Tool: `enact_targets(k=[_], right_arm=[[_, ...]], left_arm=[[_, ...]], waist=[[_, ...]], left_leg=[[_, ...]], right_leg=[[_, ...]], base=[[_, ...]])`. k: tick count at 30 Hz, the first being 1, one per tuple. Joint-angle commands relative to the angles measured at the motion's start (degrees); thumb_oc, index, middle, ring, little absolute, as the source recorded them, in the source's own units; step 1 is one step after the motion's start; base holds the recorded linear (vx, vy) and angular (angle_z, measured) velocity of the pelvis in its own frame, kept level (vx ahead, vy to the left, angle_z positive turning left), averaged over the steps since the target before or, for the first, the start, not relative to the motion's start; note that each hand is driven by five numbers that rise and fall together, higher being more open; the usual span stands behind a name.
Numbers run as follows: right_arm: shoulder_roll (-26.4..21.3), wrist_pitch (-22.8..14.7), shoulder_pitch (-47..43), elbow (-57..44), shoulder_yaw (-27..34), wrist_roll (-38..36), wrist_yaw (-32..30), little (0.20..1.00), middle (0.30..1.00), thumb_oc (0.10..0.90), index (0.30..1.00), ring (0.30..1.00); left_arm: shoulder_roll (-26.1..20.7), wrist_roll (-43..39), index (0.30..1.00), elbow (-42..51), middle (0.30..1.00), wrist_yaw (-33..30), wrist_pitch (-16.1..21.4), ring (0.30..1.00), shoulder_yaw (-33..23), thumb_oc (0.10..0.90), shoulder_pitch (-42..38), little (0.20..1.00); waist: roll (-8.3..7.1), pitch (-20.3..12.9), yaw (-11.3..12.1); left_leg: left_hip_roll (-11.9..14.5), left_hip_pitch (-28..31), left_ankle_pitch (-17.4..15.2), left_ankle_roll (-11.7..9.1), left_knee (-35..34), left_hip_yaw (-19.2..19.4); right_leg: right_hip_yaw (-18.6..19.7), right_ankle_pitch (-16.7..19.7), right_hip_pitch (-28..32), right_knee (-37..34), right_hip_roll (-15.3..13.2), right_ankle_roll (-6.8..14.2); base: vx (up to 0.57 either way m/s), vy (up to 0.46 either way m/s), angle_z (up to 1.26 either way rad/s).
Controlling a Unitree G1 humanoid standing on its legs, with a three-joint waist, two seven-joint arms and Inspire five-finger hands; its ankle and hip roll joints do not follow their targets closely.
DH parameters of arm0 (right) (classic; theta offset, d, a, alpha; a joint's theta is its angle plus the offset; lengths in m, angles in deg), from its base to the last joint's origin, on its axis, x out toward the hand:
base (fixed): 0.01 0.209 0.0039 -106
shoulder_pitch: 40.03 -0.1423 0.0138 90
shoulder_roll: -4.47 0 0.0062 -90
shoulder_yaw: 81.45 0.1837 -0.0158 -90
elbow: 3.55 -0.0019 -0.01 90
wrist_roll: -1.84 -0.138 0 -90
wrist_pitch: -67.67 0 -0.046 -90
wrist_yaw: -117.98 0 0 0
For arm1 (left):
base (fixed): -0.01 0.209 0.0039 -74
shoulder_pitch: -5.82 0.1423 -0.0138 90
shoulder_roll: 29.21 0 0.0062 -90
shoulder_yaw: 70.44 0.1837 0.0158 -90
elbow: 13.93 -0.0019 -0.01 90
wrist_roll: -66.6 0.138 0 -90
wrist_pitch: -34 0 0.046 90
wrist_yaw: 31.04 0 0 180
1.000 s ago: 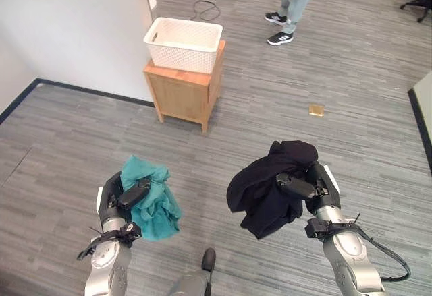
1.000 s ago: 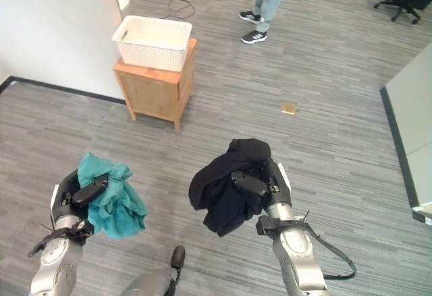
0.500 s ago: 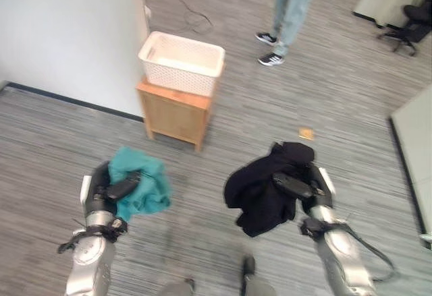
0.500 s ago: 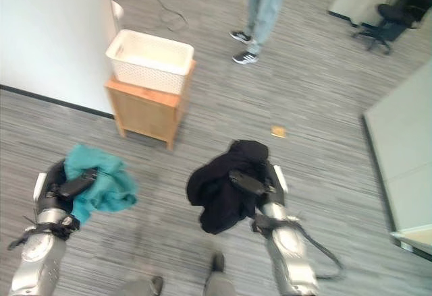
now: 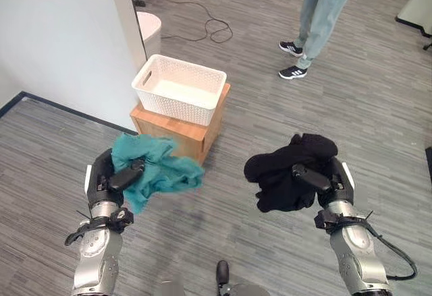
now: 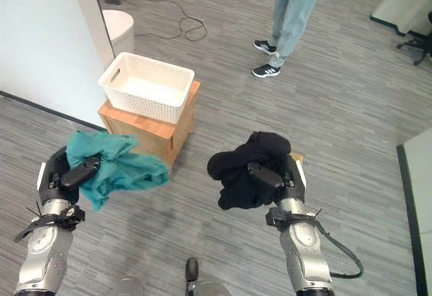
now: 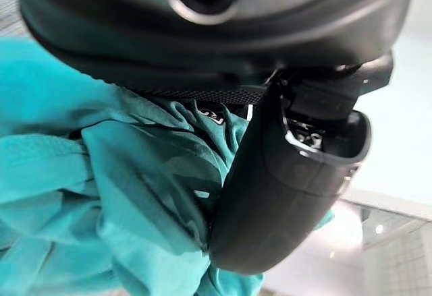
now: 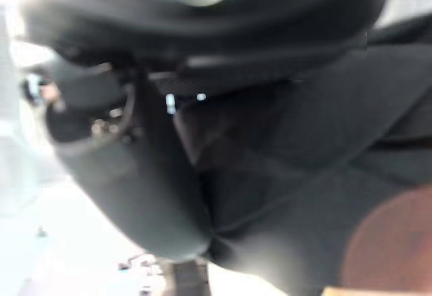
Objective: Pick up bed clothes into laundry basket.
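I can't make out my right hand (image 5: 322, 183) fingers, buried in the black garment (image 5: 287, 171), and its wrist view is too blurred to help. My left hand (image 5: 108, 180) fingers are likewise lost under the teal cloth (image 5: 156, 169), past the thumb. The person (image 5: 314, 23) is cut off above the legs by the frame edge.

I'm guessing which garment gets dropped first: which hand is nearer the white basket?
Left. The left hand, shut on the teal cloth, is just short of the white basket on its wooden stand. The right hand, gripping the black garment, is farther off to the basket's right.
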Motion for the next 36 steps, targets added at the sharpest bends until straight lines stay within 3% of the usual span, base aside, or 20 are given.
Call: enact_targets(k=[1,2,3,4,5,7,9,10,12,14,15,16,18,21,23,28,30,35,36], right_arm=[[-4.82,-6.62,-0.89,-7.98,3.77,-1.26,0.07,0.300,0.300,0.400,0.300,0.300],[-4.86,-6.60,-0.81,-8.01,3.77,-1.23,0.06,0.300,0.300,0.400,0.300,0.300],[-4.87,-6.65,-0.76,-8.42,3.45,-0.47,0.57,0.300,0.300,0.400,0.300,0.300],[-4.89,-6.71,-0.59,-8.51,3.47,0.11,0.64,0.300,0.300,0.400,0.300,0.300],[-4.88,-6.71,-0.53,-8.53,3.47,0.14,0.63,0.300,0.300,0.400,0.300,0.300],[-4.22,-6.80,-0.47,-9.36,3.38,1.78,0.47,0.300,0.300,0.400,0.300,0.300],[-3.79,-6.81,-0.74,-10.54,3.18,3.04,0.19,0.300,0.300,0.400,0.300,0.300],[-3.58,-6.76,-0.69,-11.34,3.22,3.60,0.38,0.300,0.300,0.400,0.300,0.300],[-2.67,-6.82,-1.18,-12.14,2.88,4.44,1.10,0.300,0.300,0.400,0.300,0.300],[-1.60,-6.99,-1.80,-12.06,2.32,5.05,2.08,0.300,0.300,0.400,0.300,0.300],[-0.97,-6.67,-2.17,-12.20,1.87,5.23,2.35,0.300,0.300,0.400,0.300,0.300],[-0.73,-6.43,-2.46,-12.48,1.28,5.17,2.83,0.300,0.300,0.400,0.300,0.300],[-1.03,-6.30,-2.89,-12.56,0.08,5.29,3.17,0.300,0.300,0.400,0.300,0.300],[-0.55,-5.88,-3.08,-12.14,-0.81,4.79,3.07,0.300,0.300,0.400,0.300,0.300],[-0.45,-5.57,-2.56,-11.69,0.06,4.11,2.99,0.300,0.300,0.400,0.300,0.300],[-0.81,-5.96,-0.93,-11.30,3.11,3.23,2.15,0.300,0.300,0.400,0.300,0.300],[-1.55,-6.48,-0.59,-10.97,3.41,3.18,1.88,0.300,0.300,0.400,0.300,0.300],[-1.65,-6.14,-0.32,-11.09,3.40,2.80,2.23,0.300,0.300,0.400,0.300,0.300],[-1.97,-5.99,-0.33,-10.60,2.69,1.42,3.32,0.300,0.300,0.400,0.300,0.300]], left_arm=[[-2.21,-0.28,0.300,4.34,0.300,0.78,6.60,0.300,-0.87,0.400,-2.41,0.300],[-2.15,-0.26,0.300,4.33,0.300,0.77,6.61,0.300,-0.82,0.400,-2.35,0.300],[-1.51,-0.16,0.300,4.52,0.300,0.94,6.91,0.300,-0.53,0.400,-1.68,0.300],[-1.45,0.40,0.300,4.71,0.300,1.18,7.05,0.300,-0.39,0.400,-1.38,0.300],[-1.42,0.45,0.300,4.73,0.300,1.18,7.06,0.300,-0.36,0.400,-1.32,0.300],[-1.88,3.09,0.300,5.73,0.300,0.02,7.84,0.300,-1.26,0.400,-1.77,0.300],[-2.29,3.85,0.300,7.57,0.300,-1.36,8.84,0.300,-2.56,0.400,-2.69,0.300],[-2.86,5.11,0.300,8.90,0.300,-2.22,9.51,0.300,-3.42,0.400,-3.12,0.300],[-3.78,6.84,0.300,11.59,0.300,-3.04,10.39,0.300,-5.20,0.400,-3.37,0.300],[-5.20,8.95,0.300,13.45,0.300,-4.04,10.53,0.300,-7.28,0.400,-3.91,0.300],[-6.44,9.15,0.300,14.43,0.300,-4.13,10.57,0.300,-7.90,0.400,-4.77,0.300],[-7.94,9.17,0.300,14.65,0.300,-4.29,10.96,0.300,-8.19,0.400,-5.67,0.300],[-10.82,9.09,0.300,14.59,0.300,-4.58,11.31,0.300,-8.01,0.400,-7.87,0.300],[-12.13,7.64,0.300,14.12,0.300,-4.29,11.37,0.300,-6.94,0.400,-10.23,0.300],[-11.74,7.78,0.300,14.38,0.300,-3.75,10.98,0.300,-6.39,0.400,-10.19,0.300],[-10.98,9.34,0.300,14.74,0.300,-4.00,10.59,0.300,-4.98,0.400,-11.45,0.300],[-13.38,12.26,0.300,15.72,0.300,-5.87,11.15,0.300,-6.26,0.400,-13.08,0.300],[-14.55,12.71,0.300,15.91,0.300,-6.01,10.85,0.300,-6.33,0.400,-14.70,0.300],[-18.15,15.08,0.300,15.66,0.300,-7.52,11.75,0.300,-9.31,0.400,-16.38,0.300]], waist=[[2.73,-5.87,0.80],[2.69,-5.89,0.79],[3.95,-6.20,2.02],[4.28,-6.28,2.42],[4.14,-6.24,2.51],[4.73,-6.84,3.54],[5.20,-7.62,4.45],[5.23,-8.07,4.76],[4.67,-9.25,5.05],[3.56,-9.90,5.13],[3.02,-9.28,4.91],[3.26,-8.59,4.51],[3.62,-6.66,3.08],[4.25,-5.58,2.12],[4.54,-5.72,1.51],[3.91,-5.85,-1.36],[3.24,-6.18,-1.31],[2.85,-6.27,-1.63],[2.89,-7.60,-1.13]], left_leg=[[0.99,-0.12,17.46,-1.21,-15.70,-2.87],[0.91,0.13,17.32,-1.19,-15.83,-2.81],[-2.29,-2.21,18.41,-1.56,-20.58,-3.98],[-3.97,-2.70,18.77,-1.61,-22.23,-3.46],[-4.09,-2.38,18.73,-1.57,-22.40,-3.29],[-8.79,-4.95,19.12,-0.76,-23.46,1.23],[-9.88,-5.26,20.33,0.27,-22.79,4.85],[-10.45,-5.23,20.32,0.68,-22.14,5.53],[-10.86,-4.85,17.18,2.49,-19.81,4.84],[-12.28,-3.94,13.46,4.39,-16.67,4.79],[-12.87,-2.87,11.79,5.32,-15.58,5.79],[-12.82,-2.08,11.32,5.93,-15.24,6.00],[-13.27,0.21,9.92,6.83,-15.36,5.41],[-12.44,2.18,7.97,7.20,-15.24,5.43],[-11.72,3.67,7.22,7.04,-16.04,5.43],[-12.02,8.18,5.39,6.75,-18.71,2.55],[-11.89,9.53,4.68,6.04,-19.68,2.30],[-12.27,9.03,5.16,5.72,-19.03,1.36],[-11.46,9.91,5.14,5.27,-20.09,1.50]], right_leg=[[-0.78,-8.92,-0.76,2.93,-5.72,9.19],[-0.80,-9.15,-0.56,2.89,-5.83,9.21],[-0.20,-10.08,1.79,2.27,-4.73,8.98],[0.14,-10.75,3.18,1.92,-4.27,8.76],[0.22,-10.91,3.39,1.85,-4.44,8.76],[0.97,-12.74,7.41,0.71,-3.60,8.27],[1.61,-13.09,9.14,0.48,-3.81,8.60],[1.66,-13.55,9.84,0.64,-4.43,8.92],[1.55,-14.28,10.56,1.84,-7.70,10.72],[2.17,-11.15,8.59,7.11,-11.30,13.11],[2.94,-7.55,6.31,12.41,-13.10,14.08],[4.32,-2.85,3.03,16.85,-13.40,14.23],[6.87,3.09,-1.70,23.00,-13.05,13.39],[6.11,4.77,-4.75,23.92,-15.22,12.73],[4.59,3.42,-6.19,20.61,-15.59,13.14],[5.46,-3.37,-8.56,8.67,-8.08,13.63],[3.15,-3.00,-7.96,4.22,-7.36,13.34],[2.30,-3.02,-6.74,3.88,-7.65,12.95],[3.31,-3.51,-4.19,1.71,-7.18,12.58]], base=[[0.25,-0.040,-0.31],[0.51,-0.057,-0.21],[0.41,-0.032,-0.04],[0.41,-0.032,-0.07],[0.26,-0.017,-0.39],[0.48,0.053,-0.44],[0.44,0.169,-0.37],[0.35,0.221,-0.32],[0.35,0.272,-0.28],[0.31,0.290,-0.34],[0.24,0.273,-0.22],[0.16,0.273,-0.23],[0.12,0.225,-0.33],[0.15,0.115,-0.12],[0.26,0.066,0.05],[0.30,0.006,0.02],[0.22,-0.093,0.45],[0.04,-0.034,0.51],[0.35,-0.244,-0.05]])
